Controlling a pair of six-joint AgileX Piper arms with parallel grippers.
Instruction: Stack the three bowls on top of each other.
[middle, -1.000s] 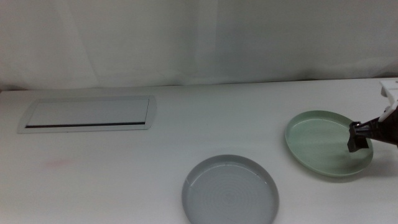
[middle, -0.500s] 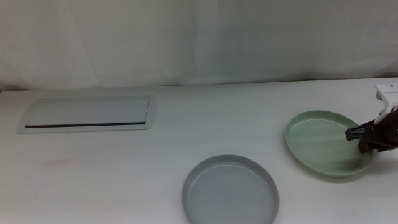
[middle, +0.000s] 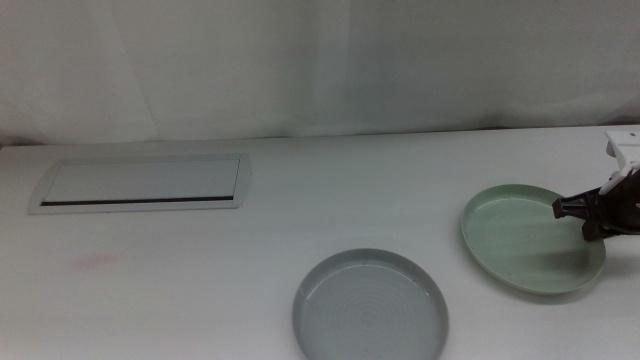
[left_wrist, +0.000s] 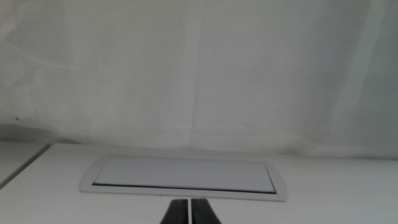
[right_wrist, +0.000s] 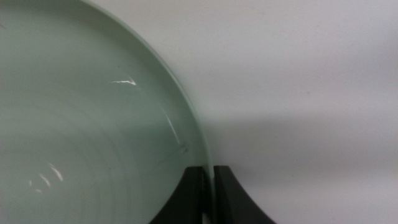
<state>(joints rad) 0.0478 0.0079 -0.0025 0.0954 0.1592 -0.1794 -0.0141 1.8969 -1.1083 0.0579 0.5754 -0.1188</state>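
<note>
Right gripper (right_wrist: 208, 196) fingers pinching the rim of the pale green bowl (middle: 530, 240), one finger inside the rim and one outside, as the right wrist view shows. Compared with half a second ago and a second ago: gripper now a little lower and hardly moved sideways in the middle view, bowl shifted slightly to the right, grip-side rim looking raised off the bench (middle: 200, 290). Likely meaning: grasp secured, lift and carry toward the stack not yet begun.

Pale green bowl at the right of the bench, opening upward, apparently tilted with the held side higher; round, so no real long axis, only an ellipse in the middle view stretched by the camera angle.

Blue-grey bowl (middle: 370, 308) flat and upright near the front centre, well apart from the green one, untouched. White bowl not in any view. Nothing stacked so far.

Left gripper (left_wrist: 189, 213) waiting, out of the middle view, fingers pressed together, facing the white rectangular panel (left_wrist: 183, 174) with its dark slot.
</note>
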